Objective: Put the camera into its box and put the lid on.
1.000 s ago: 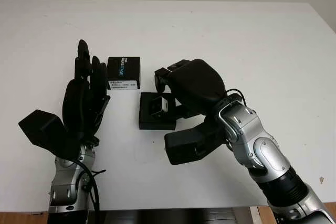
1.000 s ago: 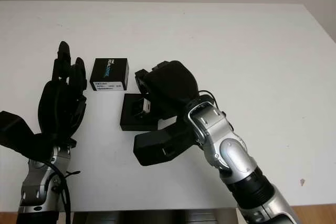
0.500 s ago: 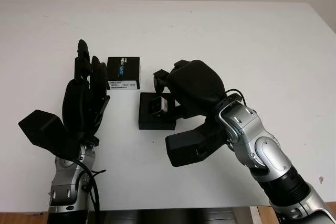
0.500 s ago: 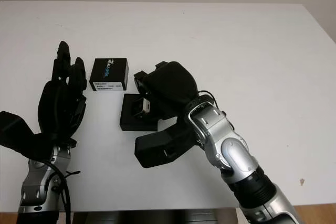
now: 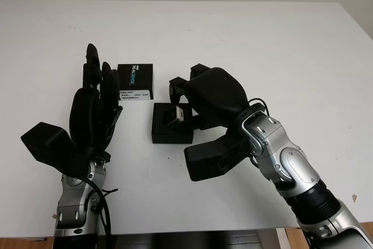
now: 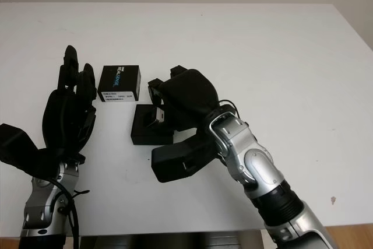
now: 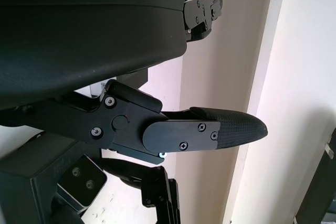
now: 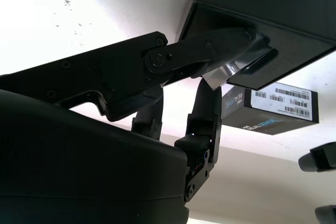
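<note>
A small silver camera (image 5: 175,114) sits at the far right corner of the open black box (image 5: 169,133) in the table's middle. My right hand (image 5: 195,94) is shut on the camera from above and holds it at the box. In the right wrist view the fingers (image 8: 210,51) pinch the silver camera (image 8: 239,66) over the box (image 8: 273,9). The black lid (image 5: 135,81), printed with white lettering and a label, lies flat just behind the box. My left hand (image 5: 93,94) is open and upright to the left of the lid.
The white table (image 5: 280,45) spreads wide to the right and back. Its right edge (image 5: 358,24) runs along the frame. A light wall (image 7: 231,77) stands behind the left hand in the left wrist view.
The right hand has shifted slightly left and away with the camera. The box and lid have stayed in place. The left hand has stayed still.
</note>
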